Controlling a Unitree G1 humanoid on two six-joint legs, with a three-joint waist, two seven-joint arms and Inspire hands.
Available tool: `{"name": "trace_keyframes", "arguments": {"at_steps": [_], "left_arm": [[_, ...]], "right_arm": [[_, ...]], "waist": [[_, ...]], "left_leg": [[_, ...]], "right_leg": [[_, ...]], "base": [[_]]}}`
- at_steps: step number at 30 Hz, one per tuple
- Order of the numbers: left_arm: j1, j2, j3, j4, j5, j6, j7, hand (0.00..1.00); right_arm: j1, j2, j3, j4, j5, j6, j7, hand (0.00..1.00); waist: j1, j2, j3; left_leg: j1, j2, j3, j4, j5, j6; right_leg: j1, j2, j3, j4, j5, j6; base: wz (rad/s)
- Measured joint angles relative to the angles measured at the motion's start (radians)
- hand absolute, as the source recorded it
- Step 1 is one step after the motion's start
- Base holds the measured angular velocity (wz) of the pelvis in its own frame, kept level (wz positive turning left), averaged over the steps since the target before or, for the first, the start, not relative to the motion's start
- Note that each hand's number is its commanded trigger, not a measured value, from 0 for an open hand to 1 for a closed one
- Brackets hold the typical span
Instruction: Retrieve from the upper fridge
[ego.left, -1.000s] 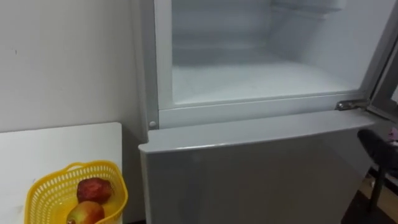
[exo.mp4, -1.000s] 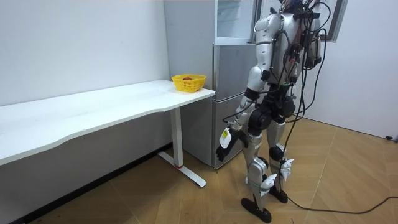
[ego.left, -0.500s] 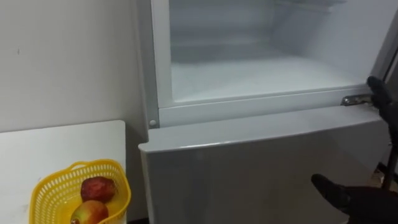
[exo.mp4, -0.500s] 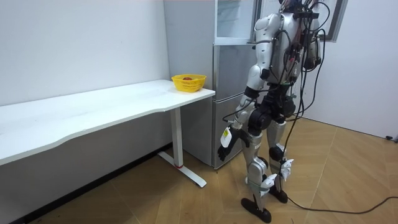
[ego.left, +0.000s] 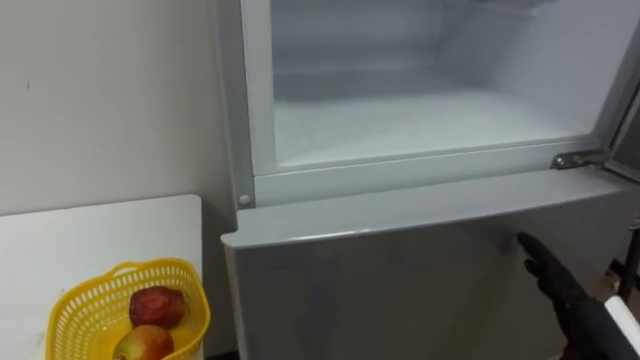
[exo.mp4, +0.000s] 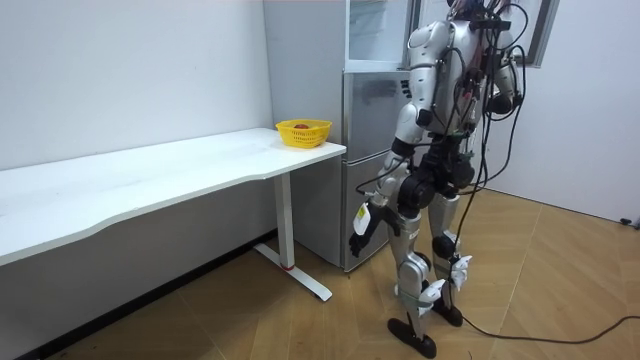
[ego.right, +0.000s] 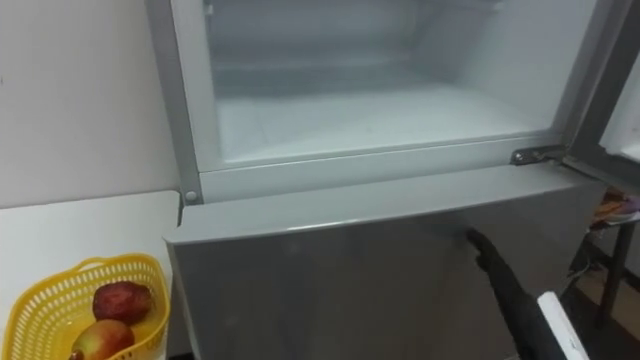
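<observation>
The right hand (ego.left: 556, 282) comes in from the lower right with its fingers straight and relaxed, holding nothing. It points up and to the left in front of the fridge's closed lower door (ego.left: 400, 285); it may be just short of touching it. In the room view the left hand (exo.mp4: 360, 224) hangs low beside the thigh. The upper compartment (ego.left: 400, 120) stands open, facing the robot, its long axis running side to side. Two apples (ego.left: 155, 305) lie in the yellow basket (ego.left: 70, 315) on the bench (ego.left: 90, 235) left of the fridge.
</observation>
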Motion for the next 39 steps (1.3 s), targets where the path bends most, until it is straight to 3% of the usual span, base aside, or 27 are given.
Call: {"name": "trace_keyframes", "arguments": {"at_steps": [7,14,19,23,26,28,32,39], "left_arm": [[-0.009,-0.002,-0.012,0.017,-0.005,-0.004,0.008,0.0],[0.016,-0.003,-0.025,-0.026,-0.066,-0.024,0.01,0.0],[0.018,-0.002,-0.023,-0.041,-0.076,-0.026,-0.001,0.0],[0.019,-0.002,-0.011,-0.042,-0.076,-0.028,-0.001,0.0],[0.04,0.0,0.023,-0.07,-0.076,-0.029,-0.002,0.0],[0.061,-0.001,0.068,-0.091,-0.074,-0.028,-0.002,0.0],[0.102,-0.001,0.139,-0.147,-0.069,-0.028,-0.008,0.0],[0.131,0.008,0.212,-0.202,-0.067,-0.012,-0.013,0.0]], "right_arm": [[0.038,0.023,-0.003,0.055,0.009,-0.003,-0.029,0.0],[0.067,0.028,-0.017,0.134,0.2,-0.028,-0.084,0.0],[0.065,0.077,-0.107,0.31,0.381,-0.034,-0.139,0.0],[0.061,0.081,-0.142,0.38,0.562,-0.037,-0.185,0.0],[0.051,0.081,-0.193,0.427,0.788,-0.037,-0.23,0.0],[0.02,0.075,-0.25,0.498,0.943,-0.038,-0.259,0.0],[-0.046,0.062,-0.341,0.604,1.116,-0.037,-0.285,0.0],[-0.173,-0.032,-0.442,0.7,1.353,-0.036,-0.321,0.0]], "waist": [[-0.01,0.02,-0.0038],[-0.039,0.014,-0.0071],[-0.067,0.014,-0.0068],[-0.079,0.01,-0.0019],[-0.083,0.007,0.0002],[-0.088,0.003,0.0],[-0.091,-0.011,-0.0014],[-0.087,-0.049,0.0003]], "left_leg": [[0.005,0.001,0.018,-0.005,0.0,0.0],[0.001,0.0,0.022,-0.005,0.0,0.001],[-0.003,0.0,0.021,-0.004,0.0,0.001],[-0.004,-0.001,0.022,-0.01,0.0,0.001],[-0.004,0.0,0.022,-0.009,0.0,0.001],[-0.005,-0.001,0.014,-0.009,0.0,0.001],[-0.008,-0.003,0.006,-0.009,0.0,0.001],[-0.008,-0.004,0.004,-0.006,0.0,0.001]], "right_leg": [[-0.005,0.003,0.02,0.0,0.0,0.0],[-0.011,0.003,0.025,0.001,0.001,-0.002],[-0.013,0.002,0.022,0.001,0.001,-0.002],[-0.017,0.003,0.03,0.001,0.001,-0.002],[-0.018,0.003,0.028,0.001,0.001,-0.002],[-0.017,0.002,0.023,0.0,0.001,-0.002],[-0.017,0.002,0.018,0.001,0.001,-0.002],[-0.014,0.002,0.018,0.001,0.001,-0.002]], "base": [[-0.08],[-0.02],[0.01],[-0.02],[0.0],[0.03],[0.06],[0.0]]}}
